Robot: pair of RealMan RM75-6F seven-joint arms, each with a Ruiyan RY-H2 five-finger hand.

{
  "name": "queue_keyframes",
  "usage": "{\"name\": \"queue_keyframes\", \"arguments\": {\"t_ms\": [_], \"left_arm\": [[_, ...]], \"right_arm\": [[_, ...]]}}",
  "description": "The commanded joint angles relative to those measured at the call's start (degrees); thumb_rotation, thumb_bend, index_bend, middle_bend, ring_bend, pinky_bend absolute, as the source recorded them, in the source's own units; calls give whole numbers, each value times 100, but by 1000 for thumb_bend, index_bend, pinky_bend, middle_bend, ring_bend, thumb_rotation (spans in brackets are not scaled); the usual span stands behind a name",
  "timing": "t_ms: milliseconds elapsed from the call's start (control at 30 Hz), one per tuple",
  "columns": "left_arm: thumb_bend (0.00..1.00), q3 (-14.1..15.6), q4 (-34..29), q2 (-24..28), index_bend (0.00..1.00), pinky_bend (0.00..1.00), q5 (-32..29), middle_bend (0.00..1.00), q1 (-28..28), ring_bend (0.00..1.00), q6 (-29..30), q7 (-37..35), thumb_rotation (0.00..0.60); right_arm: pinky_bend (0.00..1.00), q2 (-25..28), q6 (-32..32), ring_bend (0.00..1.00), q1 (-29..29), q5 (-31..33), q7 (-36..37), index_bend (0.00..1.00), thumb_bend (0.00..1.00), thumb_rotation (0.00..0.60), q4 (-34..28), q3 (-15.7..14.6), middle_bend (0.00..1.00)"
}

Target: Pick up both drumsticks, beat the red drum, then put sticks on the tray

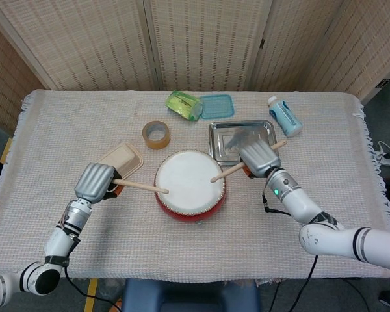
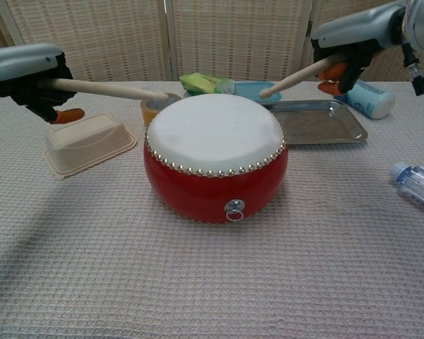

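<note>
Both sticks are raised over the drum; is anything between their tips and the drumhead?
Nothing visible. The left stick and right stick both hang over the bare white drumhead. The tape roll and tray sit behind the drum, off the strike path.
</note>
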Motion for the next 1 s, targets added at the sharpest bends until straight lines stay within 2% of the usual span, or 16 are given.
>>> {"name": "queue_keyframes", "arguments": {"t_ms": [33,167,200,400,567,800,833,867,1000], "left_arm": [[452,-90,-126,-87,1000,1000,-309,1000,-193,1000,-5,224,600],[462,-87,-116,-193,1000,1000,-548,1000,-349,1000,52,429,600],[471,-79,-89,-235,1000,1000,-588,1000,-388,1000,64,481,600],[604,66,210,-614,1000,1000,-849,1000,-615,1000,62,750,600],[726,202,634,-1038,1000,1000,-1070,1000,-833,1000,31,1026,600],[750,261,677,-1135,1000,1000,-1020,1000,-876,1000,286,1186,600],[750,223,572,-1089,1000,1000,-928,1000,-837,1000,437,1126,600],[749,209,484,-1038,1000,1000,-896,1000,-806,1000,482,1069,600],[742,161,338,-953,1000,1000,-877,1000,-770,1000,550,931,600]], "right_arm": [[1000,-499,90,1000,389,667,-548,1000,492,600,421,-210,1000],[1000,-807,168,1000,652,1304,-1116,1000,491,600,690,-502,1000],[1000,-828,208,1000,679,1339,-1113,1000,491,600,670,-465,1000],[1000,-358,339,1000,300,453,59,1000,492,600,59,235,1000],[1000,-23,355,1000,95,-30,464,1000,491,600,-247,395,1000],[1000,-292,171,1000,203,163,153,1000,491,600,90,105,1000],[1000,-500,44,1000,266,303,-70,1000,491,600,324,-113,1000],[1000,-643,6,1000,316,409,-193,1000,492,600,488,-206,1000],[1000,-911,49,1000,434,704,-443,1000,491,600,744,-339,1000]]}}
